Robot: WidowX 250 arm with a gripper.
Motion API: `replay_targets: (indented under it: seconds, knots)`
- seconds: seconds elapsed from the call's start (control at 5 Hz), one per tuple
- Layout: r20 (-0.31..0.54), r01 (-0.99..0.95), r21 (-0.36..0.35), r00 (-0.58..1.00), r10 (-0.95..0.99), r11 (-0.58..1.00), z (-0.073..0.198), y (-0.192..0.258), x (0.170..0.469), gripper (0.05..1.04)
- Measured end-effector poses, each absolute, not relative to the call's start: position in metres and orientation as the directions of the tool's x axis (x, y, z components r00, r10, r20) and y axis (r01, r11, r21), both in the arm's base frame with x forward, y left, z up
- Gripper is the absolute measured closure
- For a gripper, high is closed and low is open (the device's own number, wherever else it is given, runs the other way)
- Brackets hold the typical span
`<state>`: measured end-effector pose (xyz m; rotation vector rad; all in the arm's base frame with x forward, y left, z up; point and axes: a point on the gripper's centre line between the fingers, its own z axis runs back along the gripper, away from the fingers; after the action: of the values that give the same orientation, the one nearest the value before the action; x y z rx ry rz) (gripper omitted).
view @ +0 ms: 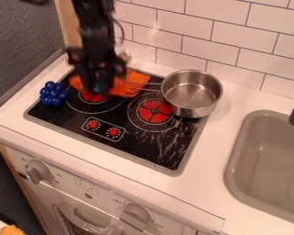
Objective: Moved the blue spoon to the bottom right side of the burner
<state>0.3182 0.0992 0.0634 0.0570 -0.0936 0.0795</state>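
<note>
Nearest me, the oven's control knob (137,215) has small printing round it that I can't read. Past it, the red front burner (154,111) sits in the black cooktop (154,148), a toy grape bunch (53,93) at its left edge. Farther back, the gripper (102,84) is over the orange cloth (136,83); I can't tell whether it's clenched or released, nor where the blue spoon lies from it, or its long axis. I'd guess the burner's bottom right means going rightward and nearer me, minding the steel saucepan (192,92).

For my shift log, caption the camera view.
Black robot arm over a cooktop, steel saucepan at its back right corner.
</note>
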Motion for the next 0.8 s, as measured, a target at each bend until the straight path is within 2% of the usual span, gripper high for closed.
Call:
replay_targets:
  seconds: [0.2,0.6,0.8]
  knots:
    - [0.148,-0.048,0.039,0.988,0.042,0.998,0.083,0.098,0.303,0.702]
    - [0.047,0.083,0.014,0.995,-0.084,0.996,0.052,0.078,0.256,0.702]
    - [0.03,0.167,0.016,0.985,-0.167,0.986,0.043,0.058,0.236,0.702]
